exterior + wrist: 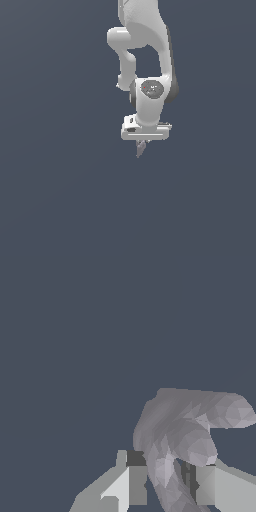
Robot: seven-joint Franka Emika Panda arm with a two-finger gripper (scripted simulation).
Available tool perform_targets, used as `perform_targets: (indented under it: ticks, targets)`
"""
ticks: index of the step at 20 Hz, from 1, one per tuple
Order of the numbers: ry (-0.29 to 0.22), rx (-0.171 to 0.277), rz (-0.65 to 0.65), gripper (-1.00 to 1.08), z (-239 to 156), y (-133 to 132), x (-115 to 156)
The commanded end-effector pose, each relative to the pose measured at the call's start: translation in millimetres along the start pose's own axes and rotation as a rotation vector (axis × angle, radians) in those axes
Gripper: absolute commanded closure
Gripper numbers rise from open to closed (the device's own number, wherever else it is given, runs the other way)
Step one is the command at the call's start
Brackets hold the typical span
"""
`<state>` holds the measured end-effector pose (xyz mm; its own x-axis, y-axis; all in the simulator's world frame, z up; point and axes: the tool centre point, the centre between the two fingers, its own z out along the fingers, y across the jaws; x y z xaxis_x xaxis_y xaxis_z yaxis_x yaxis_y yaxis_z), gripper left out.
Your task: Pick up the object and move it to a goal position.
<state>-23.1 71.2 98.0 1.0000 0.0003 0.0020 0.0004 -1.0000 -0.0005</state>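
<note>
The object (141, 148) is a small grey-mauve faceted sliver with a pointed end, hanging just below the white gripper (142, 144) in the exterior view. In the wrist view the object (185, 431) looks large, curved and faceted, and sits between the two grey fingers (136, 483). The gripper (167, 483) is shut on the object. The white arm (147, 60) comes down from the top of the exterior view. The gripper and object are held in mid-air against the plain dark background.
A plain dark blue-grey background (60, 190) fills both views. No other objects, containers or edges show.
</note>
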Motion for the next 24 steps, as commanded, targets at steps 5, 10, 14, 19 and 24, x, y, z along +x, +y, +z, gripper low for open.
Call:
perform_targets:
  ticks: [5,10,14,19,24]
  targets:
    - [0.000,0.000,0.000,1.08,-3,-5,22]
    - [-0.001,0.000,0.001,1.08,-6,-9,46]
    - [-0.002,0.000,0.001,1.08,-7,-12,61]
    - [-0.002,0.000,0.001,1.08,-9,-15,72]
    - [-0.002,0.000,0.001,1.08,-9,-15,77]
